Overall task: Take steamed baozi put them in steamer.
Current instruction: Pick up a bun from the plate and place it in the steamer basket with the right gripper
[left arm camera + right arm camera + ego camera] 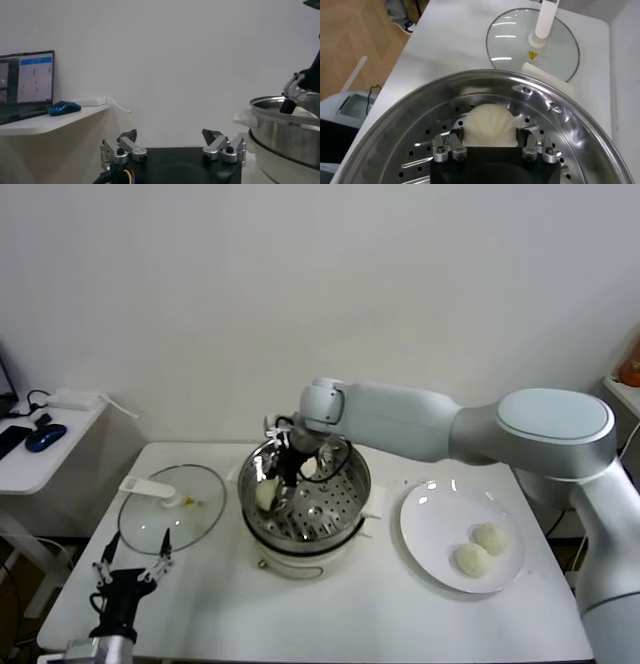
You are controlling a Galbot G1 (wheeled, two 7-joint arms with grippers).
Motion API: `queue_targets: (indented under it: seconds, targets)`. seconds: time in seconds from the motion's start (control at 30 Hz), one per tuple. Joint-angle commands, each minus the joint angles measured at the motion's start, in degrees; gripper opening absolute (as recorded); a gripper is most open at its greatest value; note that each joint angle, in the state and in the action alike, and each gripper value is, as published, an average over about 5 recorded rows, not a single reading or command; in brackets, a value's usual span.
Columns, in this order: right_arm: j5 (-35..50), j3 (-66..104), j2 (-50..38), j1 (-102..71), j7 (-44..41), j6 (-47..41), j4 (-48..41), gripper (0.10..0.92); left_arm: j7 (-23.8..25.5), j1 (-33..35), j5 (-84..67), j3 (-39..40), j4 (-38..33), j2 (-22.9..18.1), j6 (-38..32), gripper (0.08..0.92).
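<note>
The steamer (pixel 345 514) is a shiny steel pot with a perforated tray, standing on a white base at the table's middle. My right gripper (pixel 279 488) reaches down inside it, at its left side, and is shut on a steamed baozi (pixel 265 495). In the right wrist view the baozi (pixel 489 122) sits between my fingers (pixel 455 137), low over the perforated tray (pixel 420 150). Something pale (pixel 309 468) shows behind the gripper in the pot. Two more baozi (pixel 473 559) (pixel 492 537) lie on the white plate (pixel 430 524). My left gripper (pixel 132 569) is open and parked at the front left.
The flat glass lid (pixel 172 509) with a white handle lies left of the steamer, and beyond it in the right wrist view (pixel 532 42). A side shelf (pixel 40 444) with a blue mouse stands far left. The left wrist view shows the steamer's wall (pixel 285 135) to one side.
</note>
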Motion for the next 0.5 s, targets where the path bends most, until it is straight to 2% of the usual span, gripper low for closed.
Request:
queue_targets:
  seconds: [0.03,0.4,0.5]
  targets:
    - [-0.69,0.11,0.74,-0.67,-0.1,0.08,-0.75,0.679,0.01,0.0,0.06,0.05,0.15,0.02,-0.01,0.823]
    - [-1.9,0.22,0.82,-1.09,-0.44,0.18,-0.97,0.681,0.0,0.01,0.05,0.07,0.22,-0.02,-0.05,0.823]
    - [-2.01,0.51,0.76,-0.95,-0.94,0.24,-0.9,0.726,0.0,0.05,0.04,0.05,0.25,-0.02,-0.07,0.823]
